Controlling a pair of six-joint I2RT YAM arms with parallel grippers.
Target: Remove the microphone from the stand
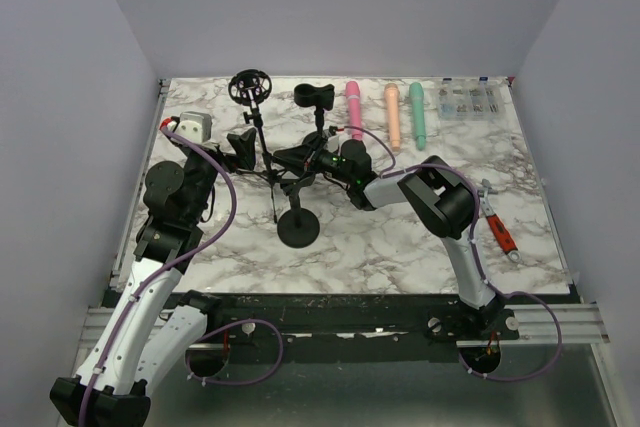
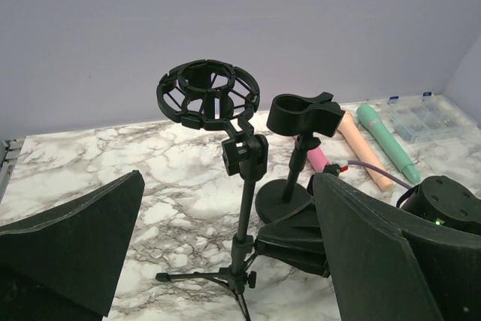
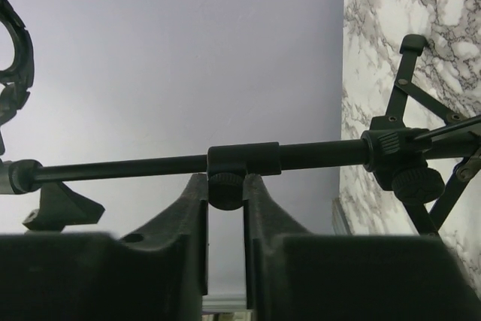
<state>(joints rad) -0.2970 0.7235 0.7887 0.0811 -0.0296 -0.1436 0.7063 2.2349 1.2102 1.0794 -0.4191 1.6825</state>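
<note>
A black tripod stand carries an empty round shock mount, which also shows in the left wrist view. A second stand with an empty clip stands behind it. Pink, peach and green microphones lie on the table at the back. My right gripper is shut on the clamp knob of the tripod's pole. My left gripper is open wide, with the tripod pole ahead between its fingers, not touching.
Another black stand with a round base stands nearer the front. A clear plastic box sits at the back right. A red-handled tool lies at the right. Plain walls close in three sides of the marble table.
</note>
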